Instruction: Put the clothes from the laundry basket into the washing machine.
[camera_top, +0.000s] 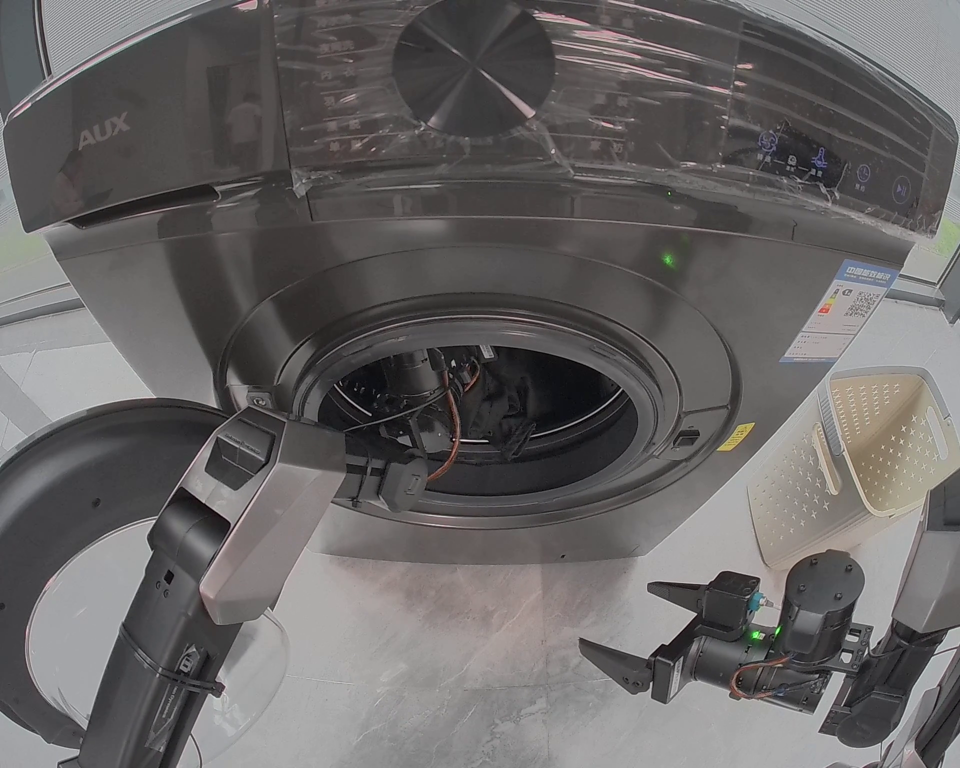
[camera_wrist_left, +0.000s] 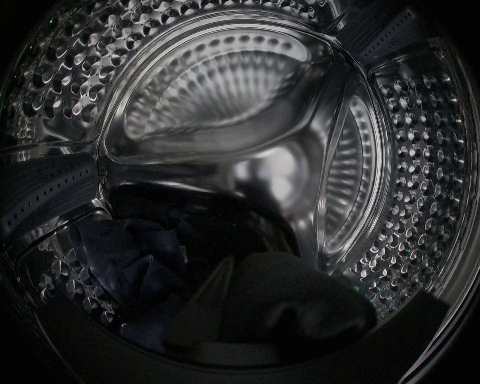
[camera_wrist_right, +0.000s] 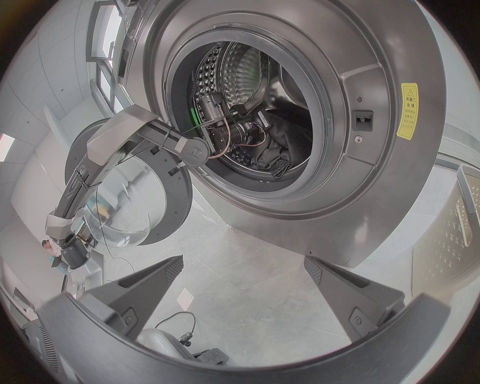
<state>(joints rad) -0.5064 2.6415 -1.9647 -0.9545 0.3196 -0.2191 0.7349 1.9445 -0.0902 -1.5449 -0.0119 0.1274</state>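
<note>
The grey washing machine (camera_top: 600, 290) stands with its round opening (camera_top: 480, 410) uncovered. My left arm reaches through the opening, and my left gripper (camera_wrist_right: 255, 121) is inside the drum beside a black garment (camera_wrist_right: 277, 145) that drapes toward the front lip. In the left wrist view the black garment (camera_wrist_left: 280, 300) lies low in the drum, with a dark blue garment (camera_wrist_left: 130, 260) beside it. My right gripper (camera_top: 622, 622) hangs open over the floor in front of the machine, nothing between its fingers (camera_wrist_right: 155, 280). The cream laundry basket (camera_top: 870, 450) stands upright to the right.
The machine's door (camera_top: 80, 520) is swung wide open at the left, beside my left arm. Pale marble floor (camera_top: 470, 640) lies open between the machine and my right gripper. The basket rests close to the machine's right corner.
</note>
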